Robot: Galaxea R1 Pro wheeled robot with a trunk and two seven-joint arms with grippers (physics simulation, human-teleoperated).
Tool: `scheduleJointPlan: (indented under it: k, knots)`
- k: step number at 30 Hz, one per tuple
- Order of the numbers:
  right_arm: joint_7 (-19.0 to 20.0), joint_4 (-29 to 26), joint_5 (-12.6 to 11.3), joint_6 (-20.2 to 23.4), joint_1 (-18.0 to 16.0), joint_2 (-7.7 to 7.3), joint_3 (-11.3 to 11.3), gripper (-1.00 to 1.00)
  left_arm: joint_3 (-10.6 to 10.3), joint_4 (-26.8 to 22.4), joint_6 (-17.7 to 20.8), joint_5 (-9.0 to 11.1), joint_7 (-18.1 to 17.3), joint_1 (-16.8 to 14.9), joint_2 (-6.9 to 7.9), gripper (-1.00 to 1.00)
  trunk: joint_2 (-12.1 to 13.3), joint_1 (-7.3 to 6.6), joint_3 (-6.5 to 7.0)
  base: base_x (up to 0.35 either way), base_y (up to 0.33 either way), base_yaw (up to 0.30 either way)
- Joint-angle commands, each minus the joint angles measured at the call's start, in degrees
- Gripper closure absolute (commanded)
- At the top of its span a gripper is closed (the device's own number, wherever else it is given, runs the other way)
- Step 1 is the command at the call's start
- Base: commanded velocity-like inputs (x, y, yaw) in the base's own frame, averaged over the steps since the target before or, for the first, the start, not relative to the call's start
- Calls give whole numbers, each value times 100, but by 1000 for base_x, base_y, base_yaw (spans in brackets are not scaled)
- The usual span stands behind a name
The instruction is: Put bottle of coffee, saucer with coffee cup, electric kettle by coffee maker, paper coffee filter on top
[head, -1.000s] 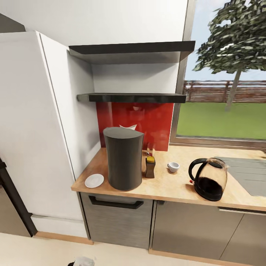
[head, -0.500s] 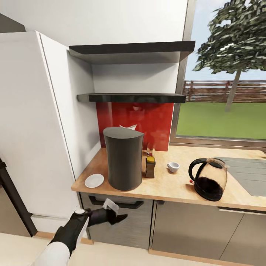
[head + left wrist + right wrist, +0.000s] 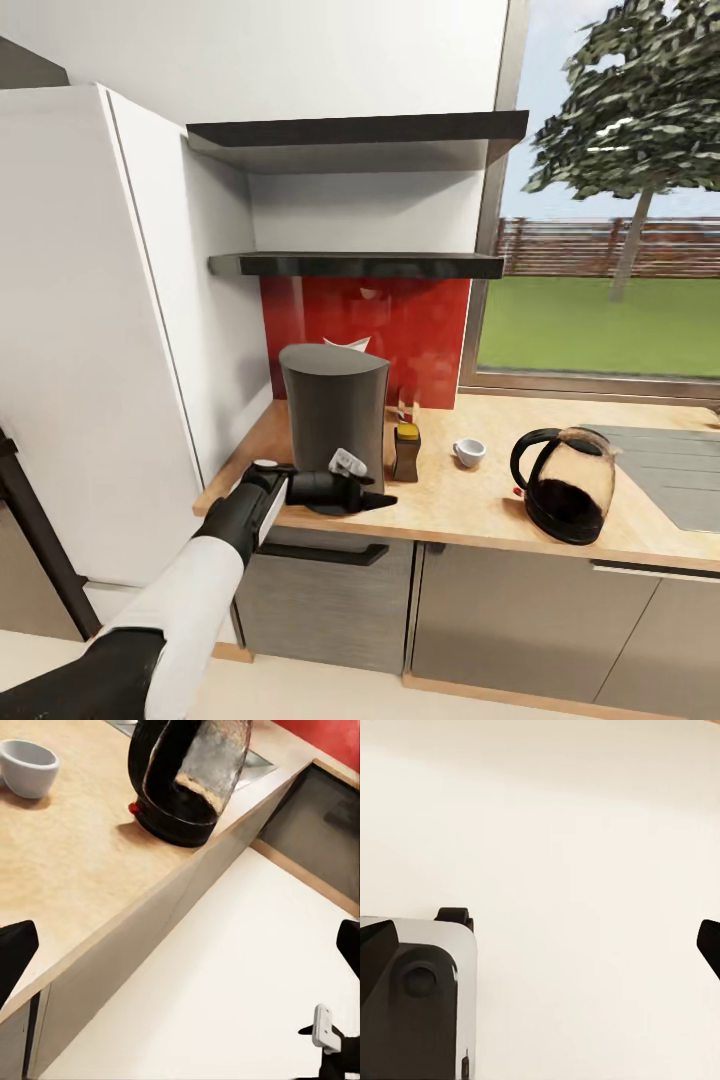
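Observation:
The dark grey coffee maker [image 3: 335, 420] stands on the wooden countertop [image 3: 470, 505], and a white paper filter [image 3: 346, 344] peeks over its top. Right of it come the coffee bottle [image 3: 406, 452], the white cup [image 3: 468, 452] [image 3: 26, 766] and the glass electric kettle [image 3: 563, 485] [image 3: 187, 780]. My left gripper [image 3: 365, 490] [image 3: 180, 952] is open at the counter's front edge, just before the coffee maker's base, with nothing between its fingers. My left arm hides the saucer. In the right wrist view, my right gripper [image 3: 540, 945] is open over pale floor.
A tall white cabinet [image 3: 90, 330] stands left of the counter. Two dark shelves [image 3: 355, 264] hang above the coffee maker against a red backsplash [image 3: 420, 320]. A grey sink drainer [image 3: 665, 470] is at the counter's right, under a window. Drawer fronts [image 3: 320, 590] sit below the counter.
My left arm has risen from below the counter to its front edge before the coffee maker, and now covers the saucer. Nothing on the counter has moved.

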Motion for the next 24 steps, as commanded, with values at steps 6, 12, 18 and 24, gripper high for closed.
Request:
scheduleJointPlan:
  k: [6,12,18,24]
  knots:
    - [2,-12,26,-40,-1,8,-75,-100,0,3,27,20,-117,83,67,-100,-4,2,-3,29,-19,0]
    - [2,-3,18,-35,-1,-6,-88,-100,0,3,8,28,-119,91,45,-100,-4,2,-3,231,-157,0]
    - [0,1,19,-35,-2,-39,-91,-100,-2,39,7,36,-116,85,28,-100,-4,2,-3,243,-171,-61]
    - [-1,5,28,-35,0,-23,-76,-100,-2,49,7,38,-109,85,25,-100,-4,2,0,20,-229,-143]
